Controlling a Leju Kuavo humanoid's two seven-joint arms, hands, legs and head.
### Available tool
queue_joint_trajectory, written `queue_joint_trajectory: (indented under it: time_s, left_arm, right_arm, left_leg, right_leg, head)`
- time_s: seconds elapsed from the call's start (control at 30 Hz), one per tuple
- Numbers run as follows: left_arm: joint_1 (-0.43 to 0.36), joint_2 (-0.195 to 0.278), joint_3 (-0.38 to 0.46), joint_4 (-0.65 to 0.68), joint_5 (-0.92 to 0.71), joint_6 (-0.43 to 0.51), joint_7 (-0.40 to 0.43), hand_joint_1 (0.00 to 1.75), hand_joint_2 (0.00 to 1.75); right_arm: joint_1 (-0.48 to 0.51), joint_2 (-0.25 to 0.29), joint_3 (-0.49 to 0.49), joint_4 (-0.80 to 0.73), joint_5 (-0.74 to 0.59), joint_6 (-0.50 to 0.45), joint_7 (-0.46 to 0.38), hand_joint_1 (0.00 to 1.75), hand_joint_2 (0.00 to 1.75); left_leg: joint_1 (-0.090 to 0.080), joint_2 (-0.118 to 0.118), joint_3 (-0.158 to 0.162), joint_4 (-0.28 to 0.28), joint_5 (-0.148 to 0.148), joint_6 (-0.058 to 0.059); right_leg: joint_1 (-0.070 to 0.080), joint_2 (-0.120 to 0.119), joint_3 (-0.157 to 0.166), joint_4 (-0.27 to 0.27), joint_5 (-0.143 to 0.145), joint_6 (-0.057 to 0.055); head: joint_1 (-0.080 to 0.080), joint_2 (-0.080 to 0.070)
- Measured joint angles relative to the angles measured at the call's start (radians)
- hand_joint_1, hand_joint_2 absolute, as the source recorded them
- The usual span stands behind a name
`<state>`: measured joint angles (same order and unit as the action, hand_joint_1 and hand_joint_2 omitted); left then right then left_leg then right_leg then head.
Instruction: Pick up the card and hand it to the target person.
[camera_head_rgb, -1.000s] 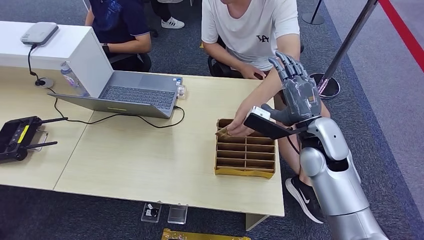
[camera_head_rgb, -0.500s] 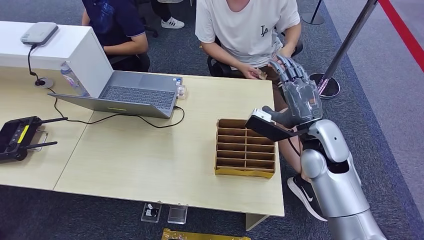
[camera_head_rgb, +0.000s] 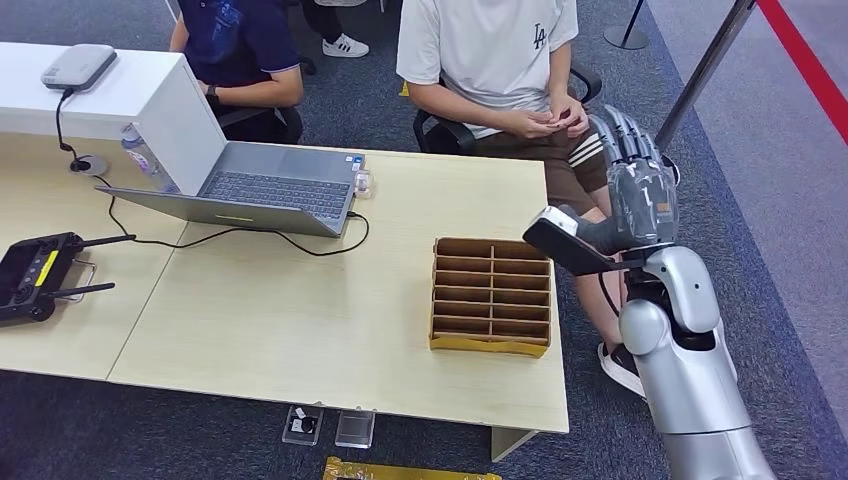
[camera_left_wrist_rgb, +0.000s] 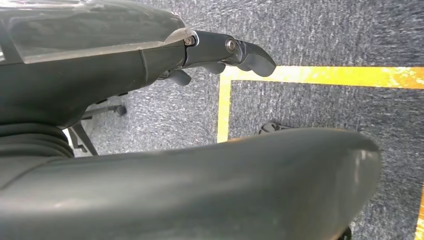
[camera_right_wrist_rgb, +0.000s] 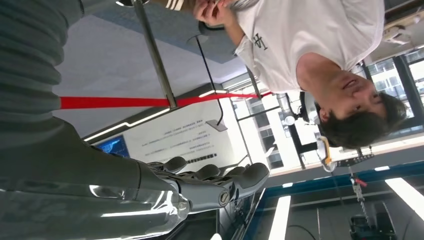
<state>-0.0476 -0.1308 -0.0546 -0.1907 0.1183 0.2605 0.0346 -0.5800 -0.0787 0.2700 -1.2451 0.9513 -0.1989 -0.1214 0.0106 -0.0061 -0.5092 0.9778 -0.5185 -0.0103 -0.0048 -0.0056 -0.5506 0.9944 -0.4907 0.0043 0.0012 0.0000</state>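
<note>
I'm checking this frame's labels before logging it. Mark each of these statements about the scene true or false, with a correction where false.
1. The right hand is raised beside the table's right edge with its fingers extended. True.
2. The right hand holds a card. False: nothing shows in it.
3. The cardboard divider box sits on the table near its right end. True.
4. The laptop is closed. False: it is open, its keyboard showing.
5. The person in the white T-shirt sits with both hands together in the lap. True.
6. The person's hand reaches into the divider box. False: no hand is at the box.
</note>
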Motion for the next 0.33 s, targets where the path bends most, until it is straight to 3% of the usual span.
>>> queue_joint_trajectory:
  time_s: [0.33]
  left_arm:
    - [0.000, 0.000, 0.003, 0.000, 0.006, 0.012, 0.015, 0.00, 0.00]
  right_arm:
    - [-0.042, -0.058, -0.177, 0.163, -0.002, -0.130, -0.026, 0.00, 1.75]
  left_leg:
    - [0.000, 0.000, -0.001, 0.001, 0.000, 0.000]
  right_leg:
    - [0.000, 0.000, 0.000, 0.000, 0.000, 0.001]
  head:
    - [0.000, 0.000]
